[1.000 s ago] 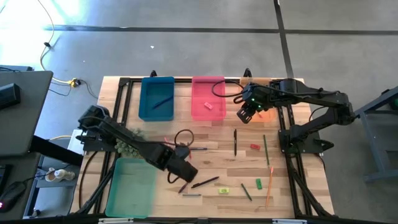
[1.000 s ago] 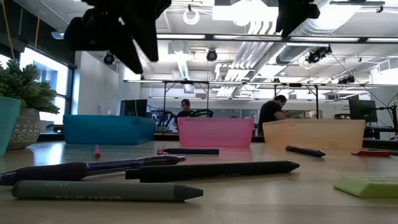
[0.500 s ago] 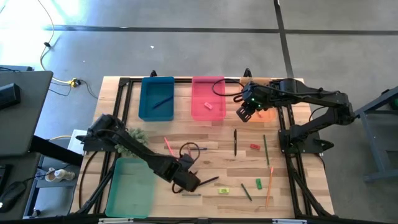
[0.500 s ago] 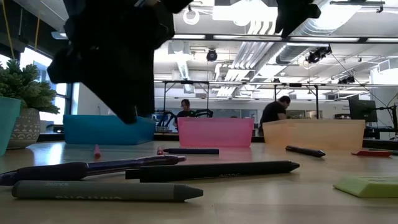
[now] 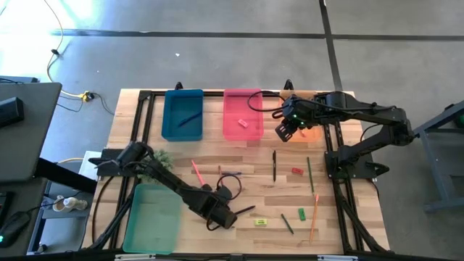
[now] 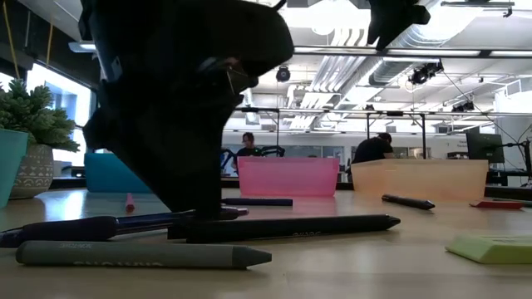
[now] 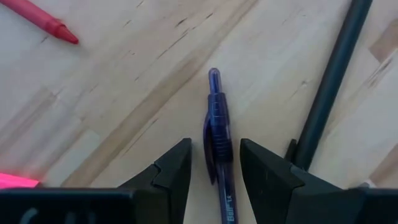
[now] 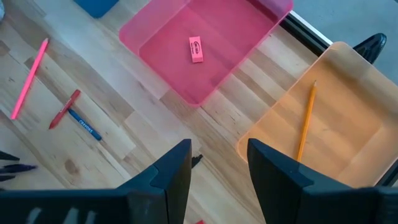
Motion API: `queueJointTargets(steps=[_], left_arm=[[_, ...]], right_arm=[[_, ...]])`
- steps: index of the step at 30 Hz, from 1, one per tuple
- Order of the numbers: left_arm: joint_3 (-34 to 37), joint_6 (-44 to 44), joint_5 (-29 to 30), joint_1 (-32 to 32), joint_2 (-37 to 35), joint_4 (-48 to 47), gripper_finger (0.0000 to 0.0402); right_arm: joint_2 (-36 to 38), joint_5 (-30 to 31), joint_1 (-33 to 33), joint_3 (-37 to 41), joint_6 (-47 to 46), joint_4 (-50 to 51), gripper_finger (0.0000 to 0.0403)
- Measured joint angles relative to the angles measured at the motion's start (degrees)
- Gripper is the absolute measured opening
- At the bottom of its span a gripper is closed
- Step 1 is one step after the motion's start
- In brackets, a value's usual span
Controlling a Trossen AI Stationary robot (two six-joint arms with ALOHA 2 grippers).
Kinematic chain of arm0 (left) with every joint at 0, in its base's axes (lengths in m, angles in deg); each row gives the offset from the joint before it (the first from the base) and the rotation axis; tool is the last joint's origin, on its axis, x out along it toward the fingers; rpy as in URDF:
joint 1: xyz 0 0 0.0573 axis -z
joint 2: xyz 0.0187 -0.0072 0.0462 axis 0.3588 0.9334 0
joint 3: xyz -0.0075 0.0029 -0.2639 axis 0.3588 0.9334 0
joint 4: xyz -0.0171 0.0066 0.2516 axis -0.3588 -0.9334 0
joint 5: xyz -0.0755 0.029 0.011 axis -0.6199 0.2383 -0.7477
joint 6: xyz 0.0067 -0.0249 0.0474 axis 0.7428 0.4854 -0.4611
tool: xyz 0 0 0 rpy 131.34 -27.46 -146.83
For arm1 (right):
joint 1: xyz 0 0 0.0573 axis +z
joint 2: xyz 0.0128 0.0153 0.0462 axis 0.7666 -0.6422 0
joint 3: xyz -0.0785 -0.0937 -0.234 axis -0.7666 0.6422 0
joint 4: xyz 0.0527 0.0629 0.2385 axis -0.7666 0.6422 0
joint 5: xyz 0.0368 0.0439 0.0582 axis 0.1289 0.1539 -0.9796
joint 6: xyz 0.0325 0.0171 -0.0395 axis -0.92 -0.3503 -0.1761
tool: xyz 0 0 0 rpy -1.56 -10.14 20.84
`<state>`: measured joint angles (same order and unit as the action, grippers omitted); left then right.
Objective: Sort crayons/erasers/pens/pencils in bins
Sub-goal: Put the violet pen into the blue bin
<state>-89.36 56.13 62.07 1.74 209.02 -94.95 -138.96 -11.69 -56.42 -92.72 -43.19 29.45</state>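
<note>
A purple pen (image 7: 219, 144) lies flat on the wooden table (image 5: 239, 163), near its front edge. The left gripper (image 7: 214, 167) is down over the pen with its two fingers (image 7: 171, 171) spread apart, one on each side of the barrel; neither finger clamps it, a sliver of wood showing on each side in the left wrist view. A black pen (image 7: 329, 81) lies just beside it, angled away, and the tip of a red crayon (image 7: 43, 22) shows farther off.

From above, the left gripper (image 5: 221, 216) sits low at the front middle of the table, just right of the green bin (image 5: 152, 217) (a bushy little plant (image 5: 156, 161) stands behind that bin). In the low view the gripper is a big dark mass (image 6: 179, 108) reaching down to the pens, with a grey crayon (image 6: 137, 253) lying nearest the camera.

At the back of the table stand the blue bin (image 5: 183, 114) with a pen inside, the pink bin (image 5: 243, 116) holding one pink eraser (image 8: 196, 50), and the orange bin (image 8: 323, 118) holding an orange pencil (image 8: 305, 121). The right gripper (image 5: 286, 130) hangs in the air between the pink and orange bins, fingers apart and holding nothing.

Pencils, erasers and more crayons are scattered over the right half of the table, among them a green pencil (image 5: 309, 174) and a green eraser (image 5: 301, 214).
</note>
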Motion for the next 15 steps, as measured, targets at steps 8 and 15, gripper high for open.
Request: queueJointTargets(steps=[8,15], left_arm=[[-0.23,-0.95,0.33,0.04,1.57,-2.26,0.0118],[-0.04,1.67,2.47,0.85,1.69,-2.78,0.0053]], right_arm=[[0.02,0.1,0.0,0.0,1.36,0.03,0.0149],[0.15,2.9,-0.54,-4.06,6.43,3.16,0.0149]])
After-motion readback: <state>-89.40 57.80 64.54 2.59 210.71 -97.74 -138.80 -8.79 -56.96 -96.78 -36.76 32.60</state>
